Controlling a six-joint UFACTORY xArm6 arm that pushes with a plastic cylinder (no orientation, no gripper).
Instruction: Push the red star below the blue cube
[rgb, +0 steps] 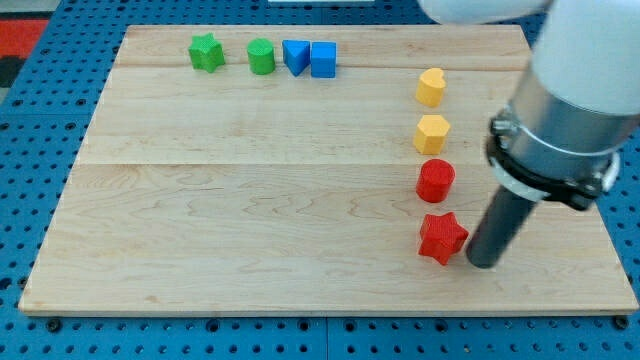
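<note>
At the board's (250, 200) eleven o'clock, a green star (206, 52), green cylinder (261, 56) and blue triangle (294, 55) stand in a row. Around two to three o'clock, a column: yellow heart (431, 87), yellow hexagon (432, 133), red cylinder (435, 180).

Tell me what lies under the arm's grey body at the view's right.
Bare board shows around it; my tip sits just right of the red star. Whatever the grey body covers cannot be seen.

A pale, matt, smooth-grained wooden board (250, 180) is seen on a blue perforated base (40, 110). The matt red plastic-looking star block (442, 237) is noted lower right. The matt dark rod (497, 228) carries a glossy metallic collar (560, 130).
</note>
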